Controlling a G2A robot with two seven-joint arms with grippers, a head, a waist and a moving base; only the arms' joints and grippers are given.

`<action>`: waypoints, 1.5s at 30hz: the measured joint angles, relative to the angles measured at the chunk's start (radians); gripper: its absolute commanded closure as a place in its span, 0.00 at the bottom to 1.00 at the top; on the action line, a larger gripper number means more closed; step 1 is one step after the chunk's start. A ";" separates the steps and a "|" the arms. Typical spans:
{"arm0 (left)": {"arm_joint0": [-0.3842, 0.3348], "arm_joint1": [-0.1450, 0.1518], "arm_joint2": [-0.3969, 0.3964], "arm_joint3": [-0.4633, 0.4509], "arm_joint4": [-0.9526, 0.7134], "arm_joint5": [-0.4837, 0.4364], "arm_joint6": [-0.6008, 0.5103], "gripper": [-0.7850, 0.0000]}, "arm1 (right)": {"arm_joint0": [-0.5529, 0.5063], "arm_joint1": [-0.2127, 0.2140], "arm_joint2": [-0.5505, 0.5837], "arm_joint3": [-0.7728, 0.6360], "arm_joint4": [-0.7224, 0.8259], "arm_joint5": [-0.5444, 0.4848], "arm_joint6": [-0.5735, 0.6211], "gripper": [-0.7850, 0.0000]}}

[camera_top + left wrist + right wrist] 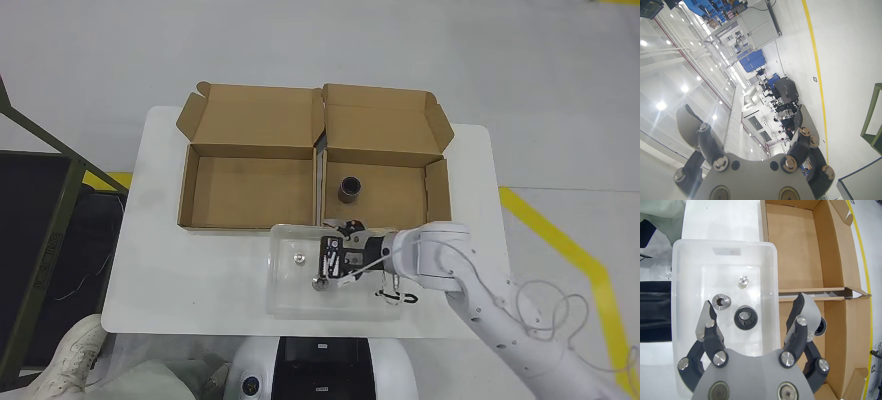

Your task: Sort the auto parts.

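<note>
We have the right gripper (754,303) hanging over the bin (725,242), fingers spread wide with nothing between them. One ribbed pad sits above the bin's inside, the other just past the bin's wall on the side toward the boxes. The left gripper (743,110) is likewise wide apart and bare, pointed out at the room, away from the bin.

Three parts stand on the bin's floor. The black sleeve (745,317) stands on end near the middle, bore up, a short dark cylinder with a thick wall. The collar (721,301) stands just beside it but apart: bright machined metal with a chamfered rim and a centre hole. The stud (743,279), small and silvery, stands toward the bin's left end, apart from both.

Beyond the bin lie the left box (797,256) and the right box (834,332), both matte brown cardboard with flaps up. A like sleeve (350,187) stands in the right box, which suggests where the black one belongs.

We judge all three parts hard, stiff, heavy for their size and smooth enough to slip. We would take the black sleeve across its outer wall, pads low on the barrel. The bin is thin, clear, glossy plastic, likely light, and may skid on the table (200,280) if we knock it.
</note>
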 measured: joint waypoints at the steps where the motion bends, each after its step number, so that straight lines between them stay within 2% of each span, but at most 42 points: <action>1: 0.000 0.000 0.000 0.000 0.000 0.000 0.000 0.00 | -0.003 0.000 -0.003 0.003 -0.005 -0.001 -0.005 0.07; 23: 0.000 0.000 0.000 0.000 0.000 0.000 0.000 0.00 | 0.001 -0.008 -0.065 0.103 -0.070 0.001 -0.012 0.09; 40: 0.000 0.000 0.000 0.000 0.000 0.000 0.000 0.00 | 0.040 -0.027 -0.100 0.181 -0.055 0.051 0.018 0.16; 45: 0.000 0.000 0.000 0.000 0.000 0.000 0.000 0.00 | 0.049 -0.032 -0.105 0.212 -0.036 0.058 0.022 0.22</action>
